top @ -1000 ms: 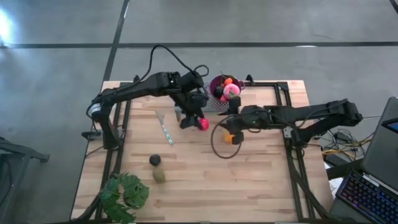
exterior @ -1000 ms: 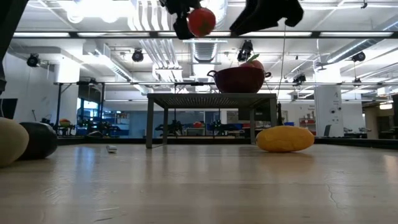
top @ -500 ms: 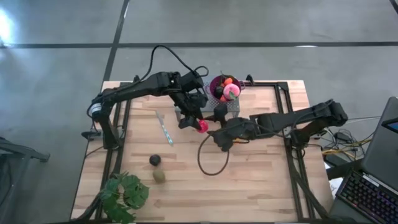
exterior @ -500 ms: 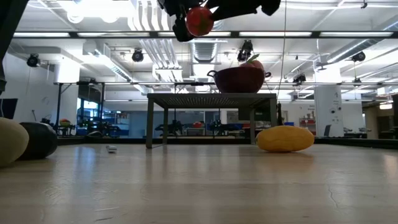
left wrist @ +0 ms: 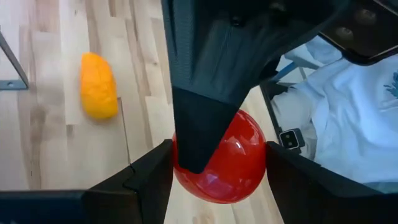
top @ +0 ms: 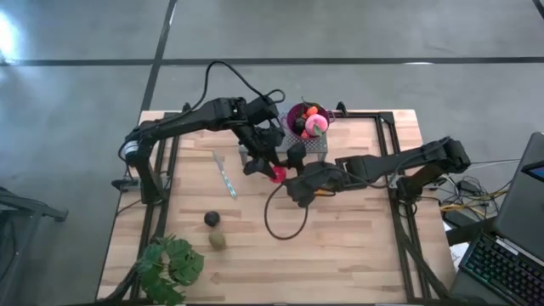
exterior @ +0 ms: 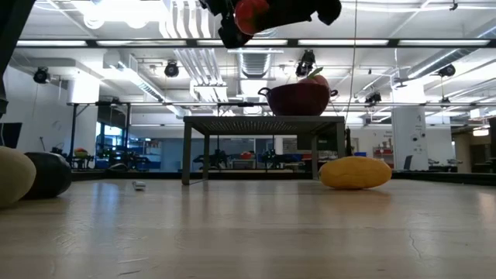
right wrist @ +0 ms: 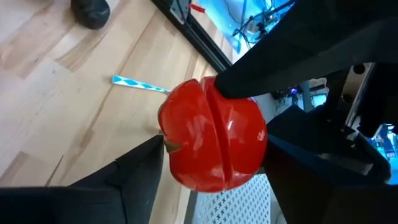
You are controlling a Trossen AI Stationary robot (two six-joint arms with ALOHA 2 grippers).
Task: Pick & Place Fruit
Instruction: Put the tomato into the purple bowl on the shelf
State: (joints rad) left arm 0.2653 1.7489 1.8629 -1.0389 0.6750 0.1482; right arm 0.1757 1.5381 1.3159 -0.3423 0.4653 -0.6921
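The fruit in play is a glossy red ball [top: 277, 174], held high over the middle of the table; my left gripper [left wrist: 217, 186] is shut on it. My right gripper [right wrist: 214, 174] has come in from the table's right, and its fingers stand on either side of the same ball [right wrist: 211, 143]. An elongated orange piece [left wrist: 98, 86] lies on the table below. More fruit fills the purple bowl [top: 299, 112] on a perforated stand [top: 313, 146] at the far edge. A dark ball [top: 212, 219] and an olive piece [top: 218, 240] rest near the front left. My left gripper pinches the red ball's two opposite sides [left wrist: 249, 180] between its two fingers [left wrist: 146, 180], slanting down from the table's far left. The ball is lifted clear, high above the table [exterior: 249, 14]. My right gripper's fingers [right wrist: 134, 174] stand close on both sides of the ball; I cannot tell whether they touch it.
A leafy plant [top: 170, 263] stands at the front left corner. A blue-and-white stick [top: 225, 178] lies left of centre. A dark cable loop [top: 285, 229] hangs under the right arm. Dark rails [top: 399, 221] run along both table sides.
My right gripper has gone toward the table's left, from above the orange piece to the red ball, rolling as it went, and now has its fingers around it. The cable loop has swung left with it. The ball stays held in the air.
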